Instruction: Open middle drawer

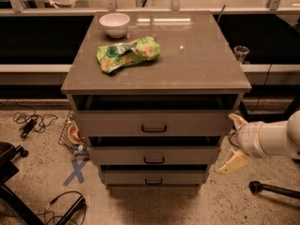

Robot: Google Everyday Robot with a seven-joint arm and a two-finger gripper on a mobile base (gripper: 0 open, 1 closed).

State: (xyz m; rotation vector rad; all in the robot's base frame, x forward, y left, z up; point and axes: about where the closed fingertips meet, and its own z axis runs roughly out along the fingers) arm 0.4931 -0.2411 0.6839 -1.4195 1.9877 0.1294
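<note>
A grey-beige cabinet (pixel 154 69) has three stacked drawers, each with a small black bar handle. The middle drawer (pixel 187 154) has the medium-sized front; its handle (pixel 154 160) sits at the centre. A dark gap shows above its front. My gripper (pixel 234 142) is at the cabinet's right side, level with the middle drawer and just off its right end. Its two cream fingers (pixel 233 162) are spread apart, open and empty. It touches no handle.
The top drawer (pixel 117 123) and the bottom drawer (pixel 122 177) flank the middle one. A white bowl (pixel 115 24) and a green snack bag (pixel 127 54) lie on the top. Cables (pixel 33 123), blue tape cross (pixel 75 171) and chair base (pixel 9 158) are left.
</note>
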